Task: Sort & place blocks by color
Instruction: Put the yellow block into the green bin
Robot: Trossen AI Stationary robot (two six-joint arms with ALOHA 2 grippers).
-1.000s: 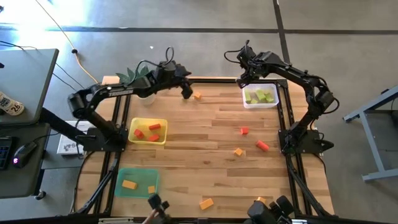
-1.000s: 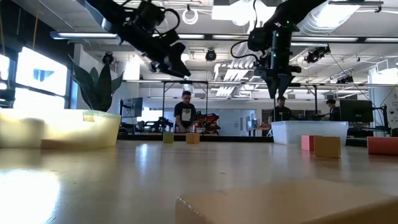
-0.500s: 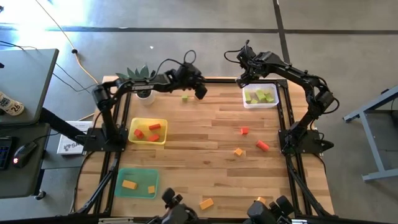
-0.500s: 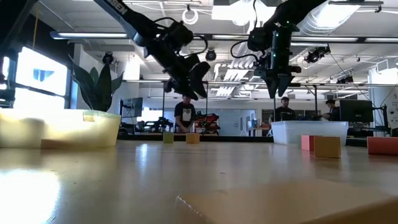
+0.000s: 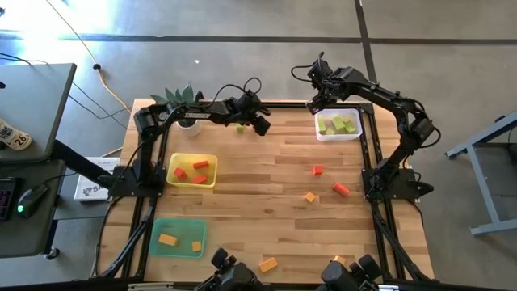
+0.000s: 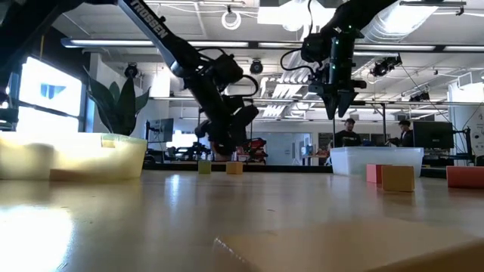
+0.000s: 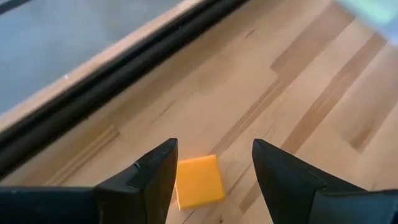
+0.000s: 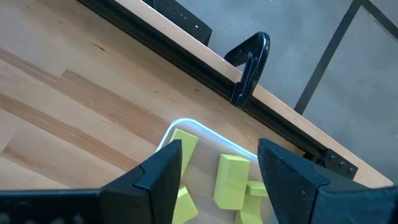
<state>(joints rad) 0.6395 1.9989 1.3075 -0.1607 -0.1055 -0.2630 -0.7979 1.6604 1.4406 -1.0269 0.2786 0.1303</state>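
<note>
My left gripper is open, low over the table's far edge. Its fingers are still above a small orange block that lies flat on the wood; I see no contact. A light green block lies just to the left of it. My right gripper is open and empty, high above the far left corner of the clear tray. That tray holds several light green blocks.
A yellow tray holds red blocks, and a green tray holds orange blocks. Loose on the wood are two red blocks and orange blocks. A potted plant stands at the far left corner.
My left gripper has gone toward the table's right edge along the far edge, then come down from high above to just over the table, its open fingers now above the orange block.
</note>
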